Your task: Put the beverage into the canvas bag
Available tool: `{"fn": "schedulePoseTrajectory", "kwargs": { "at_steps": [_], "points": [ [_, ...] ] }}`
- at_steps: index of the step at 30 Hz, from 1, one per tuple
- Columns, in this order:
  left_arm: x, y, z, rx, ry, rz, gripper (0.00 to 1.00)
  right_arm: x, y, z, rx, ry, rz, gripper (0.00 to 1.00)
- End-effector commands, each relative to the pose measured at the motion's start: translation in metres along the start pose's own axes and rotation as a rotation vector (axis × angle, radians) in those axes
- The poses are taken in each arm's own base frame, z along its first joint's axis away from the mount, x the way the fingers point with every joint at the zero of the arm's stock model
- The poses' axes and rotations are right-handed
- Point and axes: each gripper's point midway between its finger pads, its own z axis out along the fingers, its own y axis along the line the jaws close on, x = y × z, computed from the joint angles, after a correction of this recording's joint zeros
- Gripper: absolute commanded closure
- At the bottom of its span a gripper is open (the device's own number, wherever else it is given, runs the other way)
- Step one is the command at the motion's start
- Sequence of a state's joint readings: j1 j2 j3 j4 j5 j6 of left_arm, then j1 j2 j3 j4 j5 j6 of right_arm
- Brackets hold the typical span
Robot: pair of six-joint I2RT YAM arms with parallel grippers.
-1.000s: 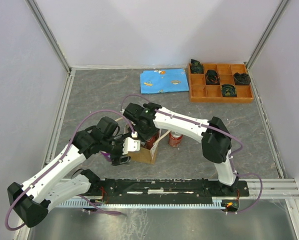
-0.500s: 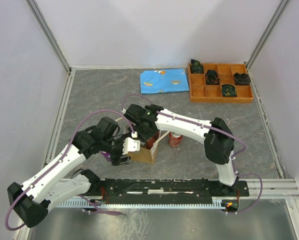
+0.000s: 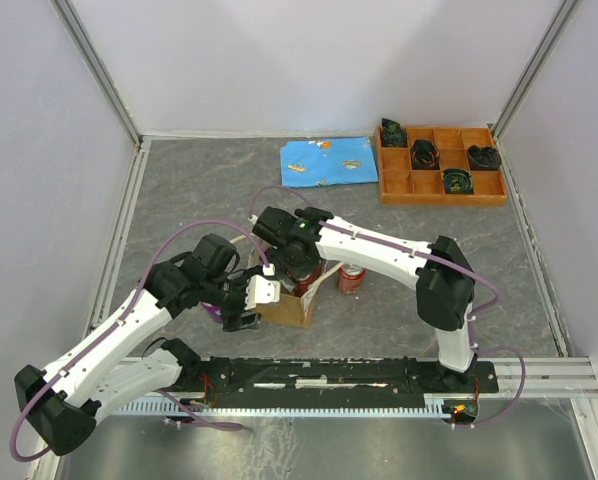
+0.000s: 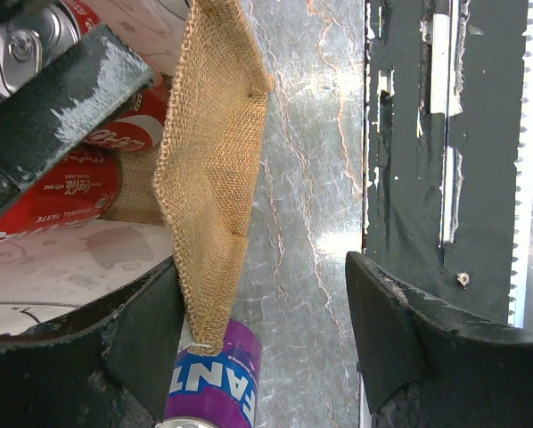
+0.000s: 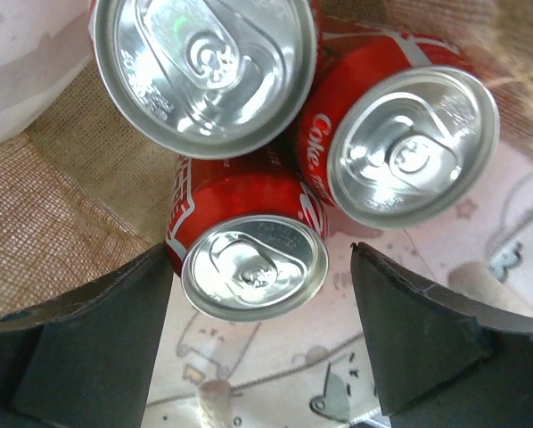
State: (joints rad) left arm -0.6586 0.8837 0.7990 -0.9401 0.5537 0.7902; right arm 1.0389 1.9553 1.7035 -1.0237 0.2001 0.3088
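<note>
Three cans (image 5: 253, 263) sit inside the canvas bag (image 3: 284, 310), a fourth can (image 3: 351, 278) just right of it.

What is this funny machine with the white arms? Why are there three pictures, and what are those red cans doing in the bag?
It is a robot: two arms bolted to a table, each ending in a two-finger gripper. One picture looks down from above; the other two come from cameras on the wrists. It is packing drinks into the canvas bag. The right gripper hangs over the bag, fingers open, holding nothing; below it three red Coke cans sit inside. The left gripper is open too, with the bag's brown side between its fingers. Another red can stands on the table beside the bag, and a purple Fanta can shows by its edge. Farther back lie a blue cloth and an orange tray with dark things in some compartments.
</note>
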Motion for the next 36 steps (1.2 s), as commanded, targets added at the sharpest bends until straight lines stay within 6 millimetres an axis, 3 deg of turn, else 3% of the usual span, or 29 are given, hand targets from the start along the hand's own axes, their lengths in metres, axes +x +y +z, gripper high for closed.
{"fn": "schedulePoseTrajectory", "kwargs": {
  "at_steps": [1,6,12,14,17,19,21,24,28,36],
  "points": [
    [0.002,-0.010,0.002,0.045,-0.002,-0.022,0.24,-0.016,-0.024,-0.039,0.066,-0.096,0.023,0.12],
    [0.001,-0.010,0.002,0.044,-0.003,-0.022,0.24,-0.034,-0.025,-0.060,0.062,-0.159,0.037,0.09],
    [0.000,-0.010,0.001,0.042,-0.007,-0.023,0.24,-0.082,-0.038,-0.109,0.101,-0.331,0.069,0.07],
    [0.000,-0.009,0.001,0.039,-0.006,-0.021,0.24,-0.097,-0.055,-0.129,0.165,-0.388,0.092,0.06],
    [-0.001,-0.008,0.000,0.032,-0.006,-0.022,0.24,-0.113,-0.108,-0.163,0.259,-0.468,0.213,0.03],
    [-0.001,-0.008,-0.001,0.031,-0.005,-0.018,0.24,-0.106,-0.150,-0.168,0.292,-0.456,0.324,0.03],
    [0.000,-0.009,-0.002,0.032,-0.002,-0.018,0.24,-0.086,-0.185,-0.160,0.300,-0.401,0.410,0.04],
    [0.000,-0.010,-0.004,0.029,0.001,-0.014,0.24,-0.051,-0.206,-0.146,0.290,-0.296,0.456,0.04],
    [0.002,-0.012,-0.004,0.031,0.004,-0.017,0.24,-0.016,-0.189,-0.122,0.208,-0.176,0.481,0.04],
    [0.002,-0.012,-0.003,0.039,0.008,-0.024,0.24,0.019,-0.136,-0.086,-0.018,-0.079,0.575,0.05]
  ]
}}
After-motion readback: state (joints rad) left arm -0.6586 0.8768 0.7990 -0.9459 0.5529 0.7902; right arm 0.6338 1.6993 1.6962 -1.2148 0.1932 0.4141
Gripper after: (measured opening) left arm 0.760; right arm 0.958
